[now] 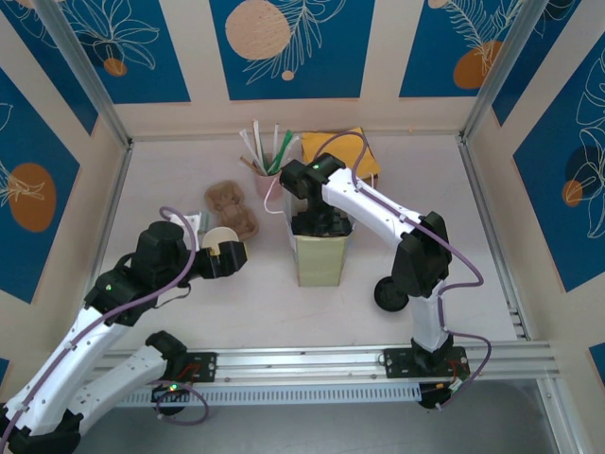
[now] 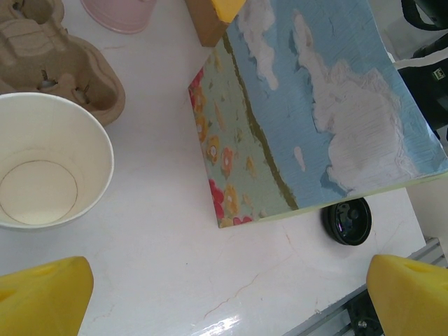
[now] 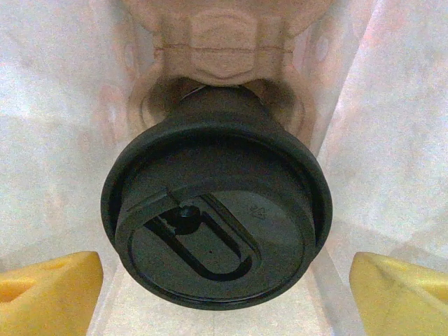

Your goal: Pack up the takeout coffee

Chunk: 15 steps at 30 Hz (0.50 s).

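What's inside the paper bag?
A black lid on a dark cup, sitting in a brown cardboard holder. The lid covers whatever is in the cup.

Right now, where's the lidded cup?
Right wrist view, centre: the lidded cup sits in a pulp carrier inside the bag, directly below the open right hand.

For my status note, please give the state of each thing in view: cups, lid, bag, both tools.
Paper bag: standing, top open.
Lidded cup: closed, seated in a pulp carrier inside the bag.
Open cup: no lid, empty, on the table.
Loose lid: lying on the table beside the bag.
Left tool: open, holding nothing.
Right tool: open, inside the bag, not gripping the cup.
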Motion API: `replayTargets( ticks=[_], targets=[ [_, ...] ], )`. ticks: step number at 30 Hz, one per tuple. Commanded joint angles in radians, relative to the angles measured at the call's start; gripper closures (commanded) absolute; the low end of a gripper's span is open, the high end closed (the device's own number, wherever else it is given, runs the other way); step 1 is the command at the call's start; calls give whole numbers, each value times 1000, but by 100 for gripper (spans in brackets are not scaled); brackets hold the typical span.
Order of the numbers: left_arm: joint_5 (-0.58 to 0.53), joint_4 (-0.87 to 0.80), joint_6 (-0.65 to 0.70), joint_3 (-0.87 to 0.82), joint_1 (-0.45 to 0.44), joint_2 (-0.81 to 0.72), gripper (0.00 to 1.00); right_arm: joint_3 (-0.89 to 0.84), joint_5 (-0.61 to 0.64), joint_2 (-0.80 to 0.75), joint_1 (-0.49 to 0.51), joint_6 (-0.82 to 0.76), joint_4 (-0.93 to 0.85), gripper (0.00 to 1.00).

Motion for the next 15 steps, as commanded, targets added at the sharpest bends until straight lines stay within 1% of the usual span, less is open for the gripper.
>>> replayTargets(
  ticks=[1, 11, 15],
  targets=[
    [18, 24, -8, -9, -9, -6, 0, 32, 3, -36, 8, 19, -34, 9],
    [21, 27, -9, -8, -9, -6, 0, 47, 6, -35, 13, 23, -44, 9],
    [24, 30, -8, -8, -9, -4, 0, 57, 7, -36, 15, 22, -50, 12]
  ],
)
